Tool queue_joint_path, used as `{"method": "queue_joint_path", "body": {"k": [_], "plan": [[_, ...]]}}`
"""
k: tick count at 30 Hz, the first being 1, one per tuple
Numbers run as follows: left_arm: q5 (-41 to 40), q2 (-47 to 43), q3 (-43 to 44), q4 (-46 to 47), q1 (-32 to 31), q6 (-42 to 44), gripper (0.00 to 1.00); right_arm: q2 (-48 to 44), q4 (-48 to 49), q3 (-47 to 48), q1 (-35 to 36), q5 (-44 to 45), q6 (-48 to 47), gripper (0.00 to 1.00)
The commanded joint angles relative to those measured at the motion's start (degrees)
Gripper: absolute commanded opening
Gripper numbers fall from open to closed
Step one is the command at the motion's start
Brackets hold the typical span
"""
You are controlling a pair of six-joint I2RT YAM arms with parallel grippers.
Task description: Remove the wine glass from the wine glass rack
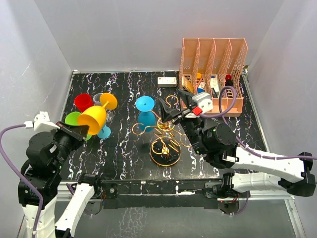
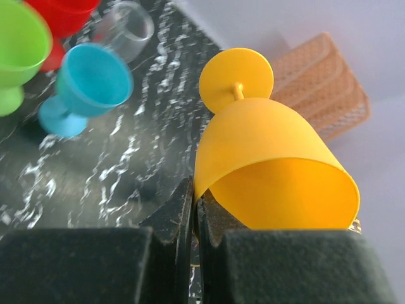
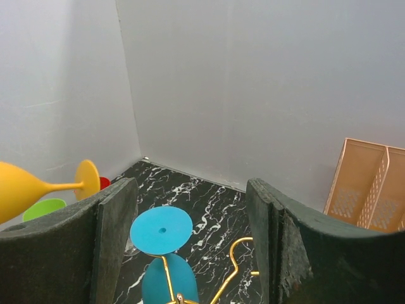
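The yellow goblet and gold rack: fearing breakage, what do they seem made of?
The yellow stemmed goblet looks like opaque matte plastic: even colour, thin rim, soft sheen. The gold wire rack looks like polished metal wire: thin loops, bright glints.

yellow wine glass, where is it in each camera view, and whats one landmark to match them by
Top external: left of centre, the yellow wine glass lies tipped on its side above the left arm.
Left wrist: centre-right, its rim pinched in the left gripper, foot pointing away.
Right wrist: at the left edge, foot pointing right.
Shared landmark: the orange file organizer.
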Motion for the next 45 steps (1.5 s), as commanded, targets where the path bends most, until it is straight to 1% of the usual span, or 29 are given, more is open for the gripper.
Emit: {"method": "queue_joint_path", "body": {"k": [1, 6, 10, 14, 19, 23, 30, 34, 37, 39, 40, 41, 43, 45], "plan": [[-8.60, 0.40, 0.89, -14.34, -0.05, -5.39, 0.00, -0.74, 4.04, -0.66, -0.57, 0.20, -1.12, 0.75], [-9.91, -3.19, -3.79, -22.75, -0.05, -9.17, 0.00, -0.76, 4.05, -0.77, -0.79, -0.53, -0.83, 0.75], [-12.25, -2.83, -6.70, -28.62, -0.05, -11.76, 0.00, -0.72, 4.05, -1.04, -0.89, -0.47, -0.81, 0.75], [-11.51, 1.60, -9.44, -27.76, -0.05, -10.25, 0.00, -0.81, 4.05, -1.71, -0.85, -0.28, -0.58, 0.75], [-11.88, 12.14, -11.53, -28.89, -0.05, -10.81, 0.00, -1.60, 3.82, -2.51, -0.85, -0.16, -0.12, 0.75], [-16.67, 19.74, -10.13, -31.34, -0.05, -13.35, 0.00, -2.78, 2.75, -2.93, -0.97, 0.31, 0.15, 0.75], [-26.31, 23.99, -6.49, -29.31, 0.03, -14.96, 0.00, -3.26, 0.34, -2.77, -0.94, 2.64, -1.47, 0.76], [-29.11, 27.23, -4.31, -28.69, 0.31, -14.04, 0.00, -3.23, -1.08, -1.66, -0.96, 2.80, -2.37, 0.77], [-29.57, 29.25, -2.32, -27.53, 1.64, -12.90, 0.00, -2.33, -4.08, 0.54, -1.02, 3.75, -2.12, 0.78], [-28.01, 29.94, -1.95, -25.77, 3.43, -11.30, 0.00, -1.88, -4.56, 0.98, -0.99, 4.34, -2.98, 0.81], [-26.22, 30.46, -2.05, -24.75, 4.67, -10.17, 0.00, -1.53, -4.35, 1.18, -1.00, 4.90, -3.35, 0.87], [-24.37, 30.85, -2.13, -24.02, 6.28, -9.04, 0.00, -0.63, -2.80, 1.55, -1.02, 7.29, -3.88, 0.95], [-21.58, 31.60, -2.61, -22.93, 9.06, -7.16, 0.00, 1.57, -1.31, 3.58, -0.95, 12.77, -3.93, 0.97], [-20.88, 32.15, -2.47, -22.85, 10.55, -6.42, 0.00, 3.43, -1.16, 5.41, -1.01, 15.77, -4.73, 0.98]]}}
